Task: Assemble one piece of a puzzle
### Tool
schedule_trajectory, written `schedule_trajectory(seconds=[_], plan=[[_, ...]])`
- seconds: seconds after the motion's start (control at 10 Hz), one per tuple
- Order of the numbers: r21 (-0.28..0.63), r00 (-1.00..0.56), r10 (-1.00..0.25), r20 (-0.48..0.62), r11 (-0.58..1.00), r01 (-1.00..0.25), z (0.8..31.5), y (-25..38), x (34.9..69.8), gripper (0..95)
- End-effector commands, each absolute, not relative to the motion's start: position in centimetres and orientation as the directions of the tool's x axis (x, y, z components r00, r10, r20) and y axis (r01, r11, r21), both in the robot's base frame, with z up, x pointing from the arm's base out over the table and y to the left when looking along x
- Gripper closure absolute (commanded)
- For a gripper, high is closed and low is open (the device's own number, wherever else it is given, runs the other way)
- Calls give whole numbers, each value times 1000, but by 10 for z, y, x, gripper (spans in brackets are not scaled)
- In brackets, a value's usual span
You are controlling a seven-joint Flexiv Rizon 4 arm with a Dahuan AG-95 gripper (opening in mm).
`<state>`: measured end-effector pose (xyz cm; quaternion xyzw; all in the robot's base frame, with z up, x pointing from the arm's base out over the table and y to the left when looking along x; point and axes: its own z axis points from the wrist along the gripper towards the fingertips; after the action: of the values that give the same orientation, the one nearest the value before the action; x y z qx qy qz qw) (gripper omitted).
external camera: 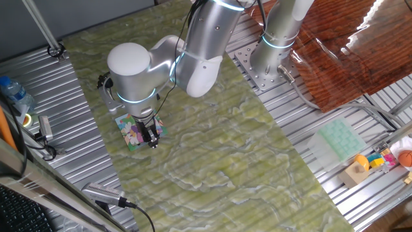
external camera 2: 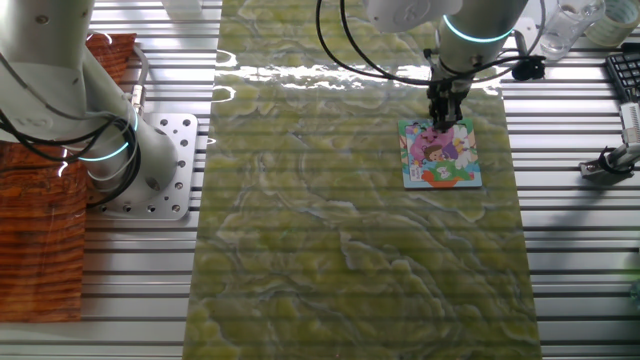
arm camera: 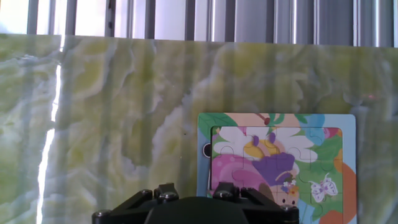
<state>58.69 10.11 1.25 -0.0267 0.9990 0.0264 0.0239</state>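
1. One fixed view: the gripper [external camera: 152,138] stands low over the puzzle [external camera: 132,131]; lower straight.
2. Other fixed view: the puzzle [external camera 2: 441,153] lies directly below; finger spread unclear.
3. Hand view: the piece can't be seen; press gently.

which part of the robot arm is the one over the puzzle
The gripper, which hangs over the puzzle on the green mat; the arm's base stands off the mat, beside it.

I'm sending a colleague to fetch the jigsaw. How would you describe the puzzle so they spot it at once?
Find the green marbled mat covering the table's middle. Near one edge, right under the arm's gripper, lies the puzzle: a small flat square with a blue border and a pink, green and yellow cartoon, the only colourful thing on the mat.
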Motion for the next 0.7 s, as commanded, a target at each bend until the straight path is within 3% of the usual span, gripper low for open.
schedule_trajectory(seconds=[0.1,0.7], plan=[[51,-997,-56,-52,997,-58,12,100,586,570],[47,-996,-77,-47,996,-79,20,103,590,570]])
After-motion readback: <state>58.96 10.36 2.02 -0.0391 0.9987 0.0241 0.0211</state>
